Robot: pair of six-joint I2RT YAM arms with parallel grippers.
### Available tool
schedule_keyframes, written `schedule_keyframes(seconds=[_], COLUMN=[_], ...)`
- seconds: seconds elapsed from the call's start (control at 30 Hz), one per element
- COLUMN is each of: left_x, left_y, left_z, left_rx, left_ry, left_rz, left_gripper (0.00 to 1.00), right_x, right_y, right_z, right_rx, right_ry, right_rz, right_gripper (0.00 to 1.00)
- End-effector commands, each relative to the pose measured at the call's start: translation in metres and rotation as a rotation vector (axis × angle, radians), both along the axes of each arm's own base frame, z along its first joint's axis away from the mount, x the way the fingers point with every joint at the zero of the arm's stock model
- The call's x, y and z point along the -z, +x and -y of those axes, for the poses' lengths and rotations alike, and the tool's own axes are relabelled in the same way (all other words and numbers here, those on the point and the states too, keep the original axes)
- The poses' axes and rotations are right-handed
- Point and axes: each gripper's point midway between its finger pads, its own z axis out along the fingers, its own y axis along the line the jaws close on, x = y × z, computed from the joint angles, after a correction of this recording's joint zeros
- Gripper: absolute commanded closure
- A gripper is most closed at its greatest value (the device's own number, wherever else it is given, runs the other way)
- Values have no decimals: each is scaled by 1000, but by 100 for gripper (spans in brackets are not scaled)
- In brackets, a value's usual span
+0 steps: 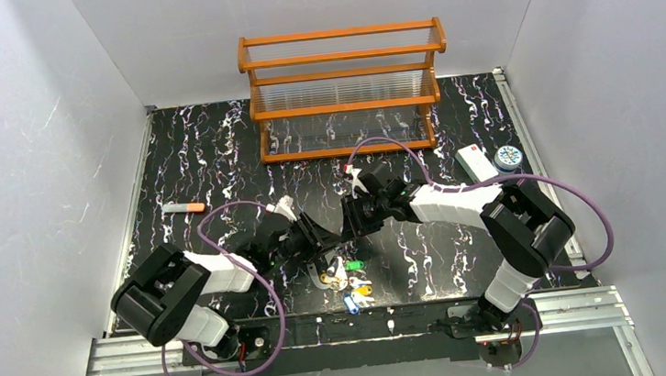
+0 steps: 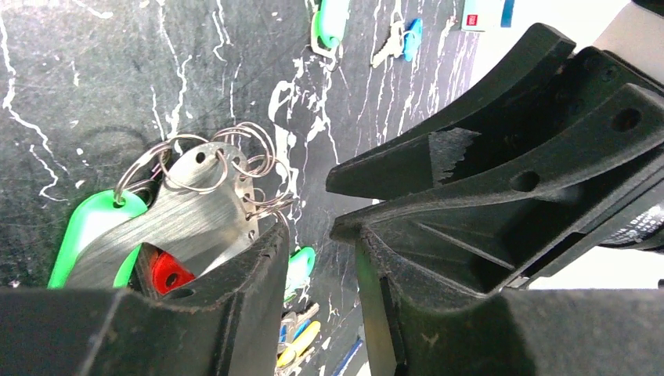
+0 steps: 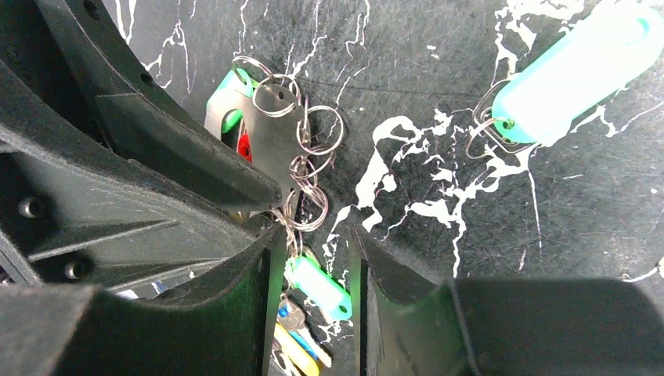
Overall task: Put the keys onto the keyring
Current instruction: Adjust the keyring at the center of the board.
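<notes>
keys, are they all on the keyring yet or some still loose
Some still loose: a green-tagged key and a blue-tagged key lie on the mat, apart from the keyring.

The left arm (image 1: 217, 271) stays low and reaches in from 8 o'clock, and the right arm (image 1: 451, 202) reaches in from 3 o'clock. The left gripper (image 1: 316, 243) and the right gripper (image 1: 349, 225) meet nose to nose in the middle. Each one holds its two fingers a little apart.
</notes>
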Motion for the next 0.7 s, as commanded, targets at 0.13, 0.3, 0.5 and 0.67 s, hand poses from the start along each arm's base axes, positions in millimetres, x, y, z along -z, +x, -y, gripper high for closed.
schedule_keyframes(seconds=[0.13, 0.3, 0.5, 0.67], left_x=[-22, -21, -15, -21], left_y=[9, 9, 8, 17], left_z=[-4, -16, -38, -55], left_rx=[7, 50, 153, 215], left_ry=[42, 185, 416, 584], left_rz=[137, 182, 247, 325], left_gripper=[65, 66, 67, 66], right_x=[-21, -11, -7, -10], right_y=[-1, -4, -7, -3], right_z=[-17, -17, -21, -23], right_rx=[-21, 6, 45, 60], right_ry=[100, 79, 92, 118], right_rz=[-13, -109, -219, -250], right_gripper=[57, 59, 62, 63])
